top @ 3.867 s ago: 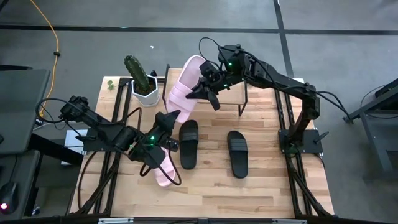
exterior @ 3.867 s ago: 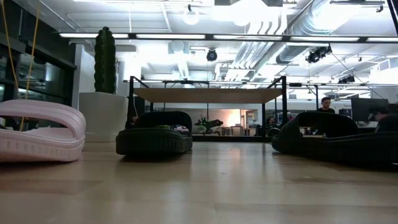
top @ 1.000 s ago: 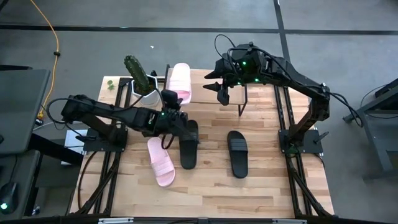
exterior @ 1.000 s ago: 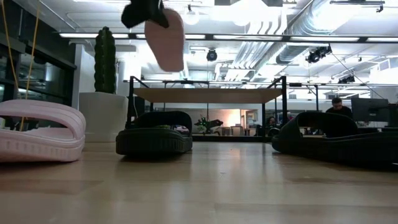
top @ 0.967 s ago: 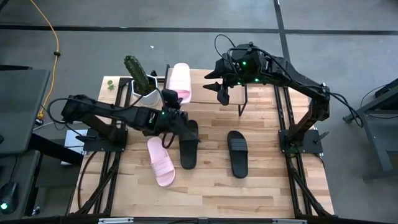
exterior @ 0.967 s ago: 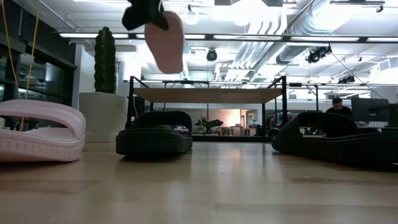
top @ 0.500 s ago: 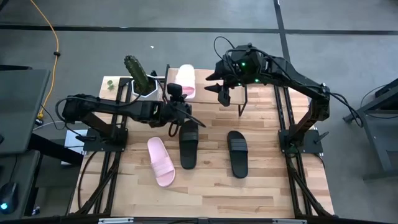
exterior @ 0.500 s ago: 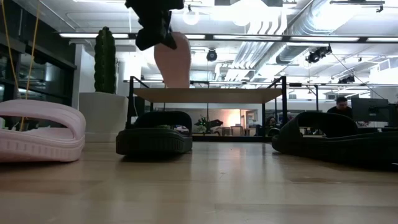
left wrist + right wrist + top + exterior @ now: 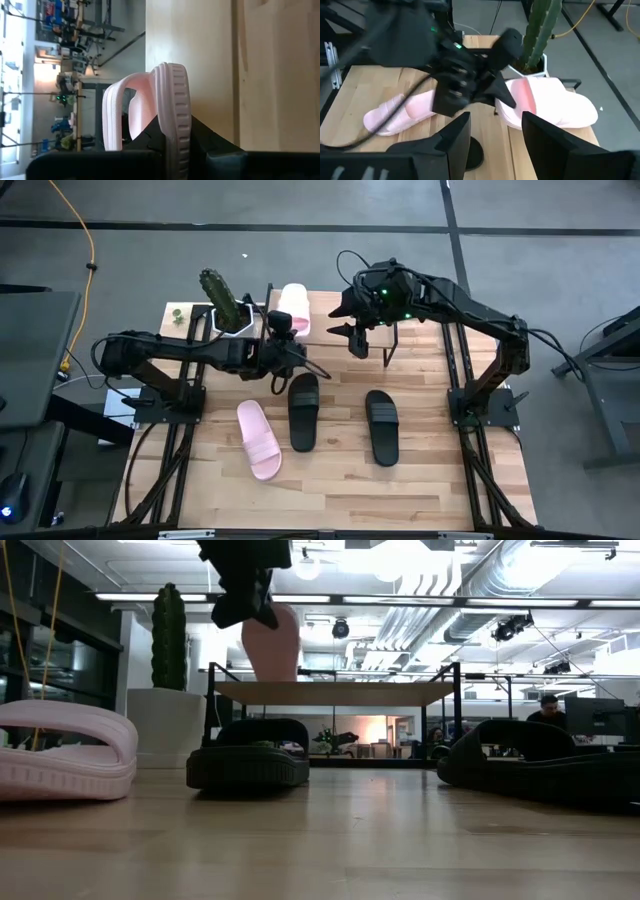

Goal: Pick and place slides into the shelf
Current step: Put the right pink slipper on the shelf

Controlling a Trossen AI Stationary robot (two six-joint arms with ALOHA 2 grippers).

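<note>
My left tool [image 9: 283,330] is clamped on the edge of a pale pink slide [image 9: 293,309], holding it tipped up on end over the left end of the shelf [image 9: 325,315]. From the low view the slide [image 9: 272,640] hangs just above the wooden top board [image 9: 332,692], heel pointing down, and I cannot tell whether it touches the board. My left wrist view shows the ribbed sole rim [image 9: 174,120] pinched between my dark fingers [image 9: 215,142], strap [image 9: 117,112] arching away from them.

To finish this step well, I judge I should rotate the slide until its sole is flat to the board, lower it until it rests, and only then let go; released on end, it would likely topple off the edge.

My right tool [image 9: 356,333] hovers over the shelf's middle, fingers spread apart and holding nothing, close enough to my left arm that I should keep the two from crossing.

The cactus pot [image 9: 232,321] stands just beside the shelf's left end, near my left wrist, and could be knocked if I swing wide. On the desk [image 9: 420,480] wait the second pink slide [image 9: 258,440] and two black slides [image 9: 304,411] [image 9: 381,425], lying flat in front of the shelf, apart from each other.
</note>
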